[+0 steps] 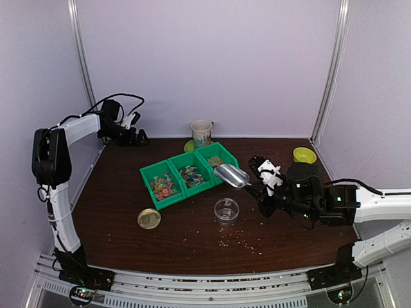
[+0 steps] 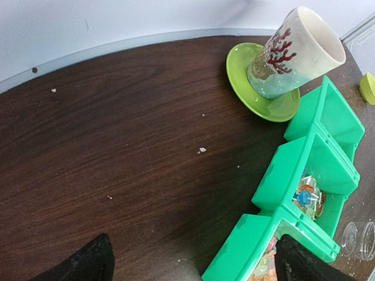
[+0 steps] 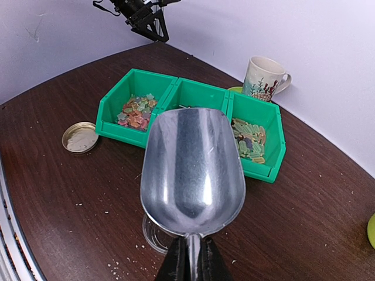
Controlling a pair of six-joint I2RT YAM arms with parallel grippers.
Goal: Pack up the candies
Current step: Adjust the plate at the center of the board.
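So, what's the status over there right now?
Left gripper open, far back left. Right gripper shut on empty metal scoop near clear jar. Candies in green bins. Crumbs on table, nothing blocking.

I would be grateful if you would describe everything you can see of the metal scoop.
The metal scoop is shiny and silver-coloured, with a rounded open bowl narrowing to a thin handle. The bowl looks empty. The right gripper is shut on the handle and holds the scoop off the table, its mouth pointing toward the green bins. In the wrist view it partly hides the clear jar below it.
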